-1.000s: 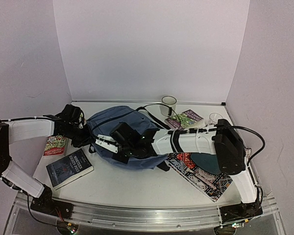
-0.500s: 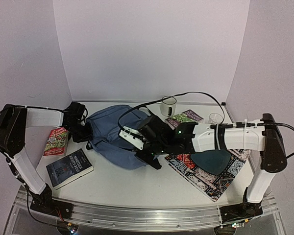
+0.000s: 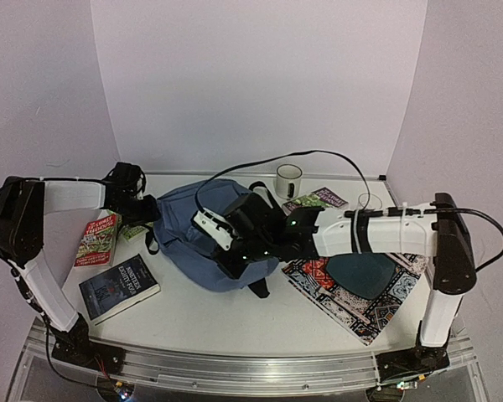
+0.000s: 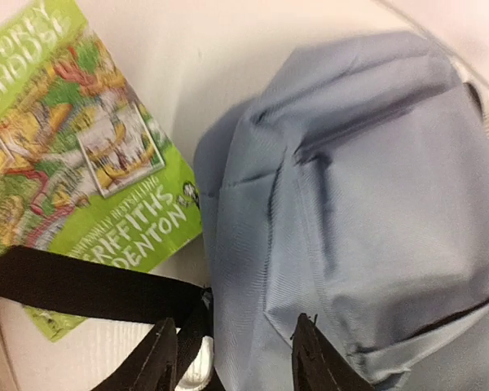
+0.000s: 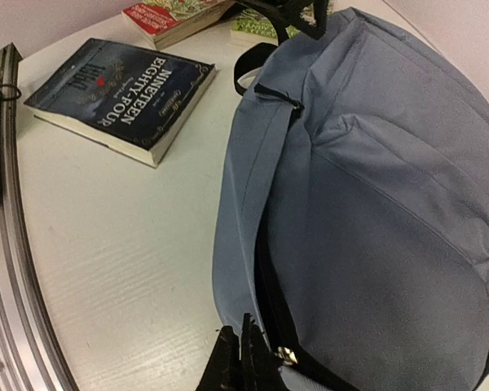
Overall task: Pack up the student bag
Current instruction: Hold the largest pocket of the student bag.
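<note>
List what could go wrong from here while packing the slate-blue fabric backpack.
1. The left gripper stands open beside the slate-blue fabric backpack, holding nothing; if the shut right gripper pulls near the small metal zipper pull, the whole bag may slide instead of opening.
2. A black webbing strap lies across the green illustrated paperback; dragging the bag could shift that book.

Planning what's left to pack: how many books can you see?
4: dark book front left; red book behind it; green book by the left gripper; fourth book by the mug. Others may be hidden by the bag.
</note>
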You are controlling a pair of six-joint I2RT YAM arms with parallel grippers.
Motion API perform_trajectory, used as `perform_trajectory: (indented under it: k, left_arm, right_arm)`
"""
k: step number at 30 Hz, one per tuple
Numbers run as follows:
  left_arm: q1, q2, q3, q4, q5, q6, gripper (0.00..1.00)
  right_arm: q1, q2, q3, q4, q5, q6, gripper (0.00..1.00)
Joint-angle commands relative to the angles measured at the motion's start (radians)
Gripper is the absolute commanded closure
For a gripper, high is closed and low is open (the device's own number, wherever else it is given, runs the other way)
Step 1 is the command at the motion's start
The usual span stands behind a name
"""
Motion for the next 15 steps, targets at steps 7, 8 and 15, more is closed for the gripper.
perform_trajectory:
  k: [7, 8, 15]
  left_arm:
    - [-0.033, -0.296, -0.12, -0.187, 0.197, -0.364, 0.27]
    - [-0.054, -0.311, -0.139, -0.187, 0.215, -0.4, 0.26]
    - [-0.222, -0.34, -0.198, -0.166, 0.216, -0.58, 0.23]
  right_arm:
    - [0.006, 0.124, 0.16, 0.088, -0.062, 0.051, 1.0]
    - [0.007, 0.125, 0.159, 0.096, -0.073, 0.05, 1.0]
    - [0.006, 0.121, 0.145, 0.128, -0.087, 0.048, 1.0]
